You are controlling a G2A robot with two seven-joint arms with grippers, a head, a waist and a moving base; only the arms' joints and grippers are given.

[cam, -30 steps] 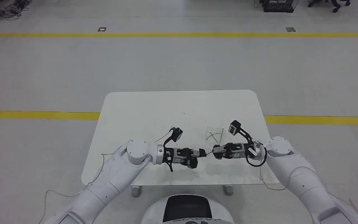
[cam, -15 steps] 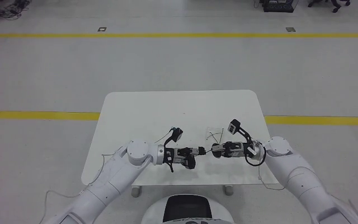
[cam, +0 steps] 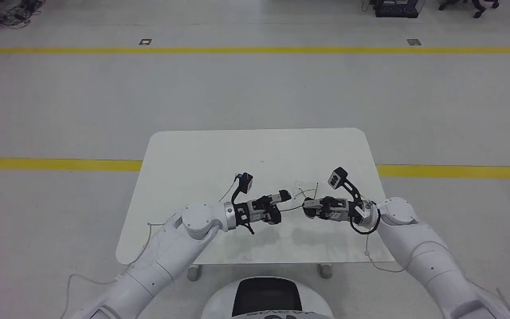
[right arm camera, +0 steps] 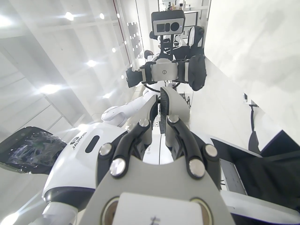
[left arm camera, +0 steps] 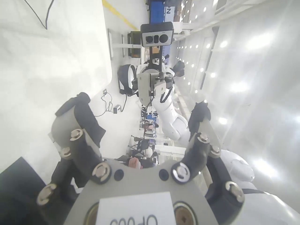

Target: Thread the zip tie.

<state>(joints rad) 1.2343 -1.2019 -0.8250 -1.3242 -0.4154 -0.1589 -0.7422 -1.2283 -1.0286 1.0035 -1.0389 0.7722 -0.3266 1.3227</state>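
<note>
Loosely bent, wiry black zip tie

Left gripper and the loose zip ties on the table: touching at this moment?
Apart. The left wrist view shows the left gripper open and empty, while the zip ties lie on the table well clear of it.

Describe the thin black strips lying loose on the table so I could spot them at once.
Find the white table. In its half nearer the robot, just past where the left gripper and right gripper nearly meet, lie the black strips. They are hair-thin bent lines flat on the bare top, unlike the bulky grippers beside them.
</note>
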